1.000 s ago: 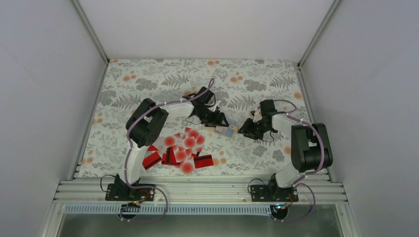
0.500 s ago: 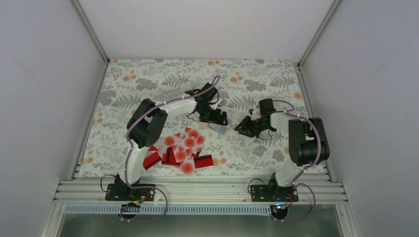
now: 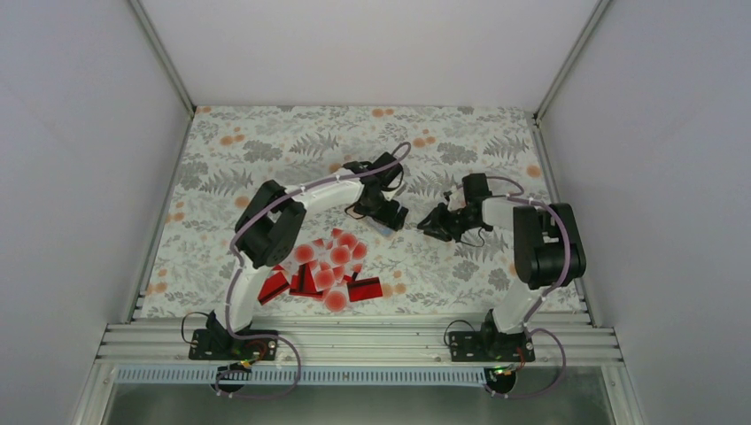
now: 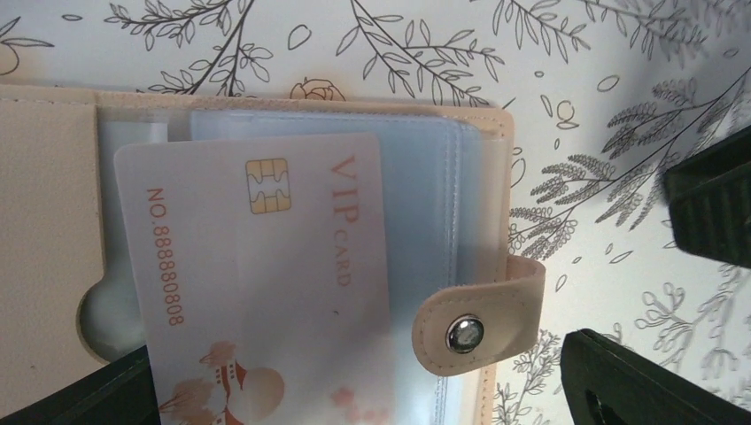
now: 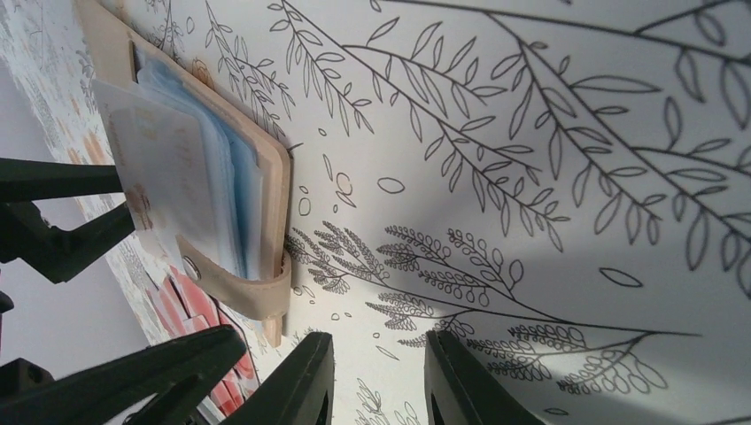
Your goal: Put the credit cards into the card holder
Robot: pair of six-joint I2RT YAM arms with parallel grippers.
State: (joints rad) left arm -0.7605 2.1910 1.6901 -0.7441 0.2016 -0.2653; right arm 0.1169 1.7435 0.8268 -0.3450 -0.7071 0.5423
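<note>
Your left gripper (image 3: 388, 214) stands wide open. In its wrist view its two dark fingers (image 4: 634, 386) sit far apart in the bottom corners, and neither presses on anything. Between them, flat on the cloth, lies the card holder (image 4: 48, 212), folded open with its tan cover to the left and its clear, blue-tinted sleeves facing up. A pale VIP card (image 4: 266, 266) with a gold chip and orange lettering lies over those sleeves, slightly askew. You cannot tell whether it is seated inside a pocket or only resting on top. The tan strap (image 4: 483, 314) with its metal snap curls out from the holder's right edge and laps over the lower right corner of the sleeves.

Just beyond that edge is your right gripper (image 3: 432, 223), pointing at the holder from the other side. Its fingers (image 5: 299, 382) are drawn close together, but a narrow gap remains with only the patterned cloth showing through it. They hold nothing and stand near the strap end without touching it. From that side you see the card holder (image 5: 270, 181) edge-on, with the pale card uppermost on the stack of sleeves.

Further out, toward the arm bases, the rest of the credit cards (image 3: 323, 270) lie in a loose overlapping heap. The glossy red ones are along the near side and the white red-dotted ones are above them. The heap is well apart from both grippers, on the leaf-printed tablecloth (image 3: 266, 150).
</note>
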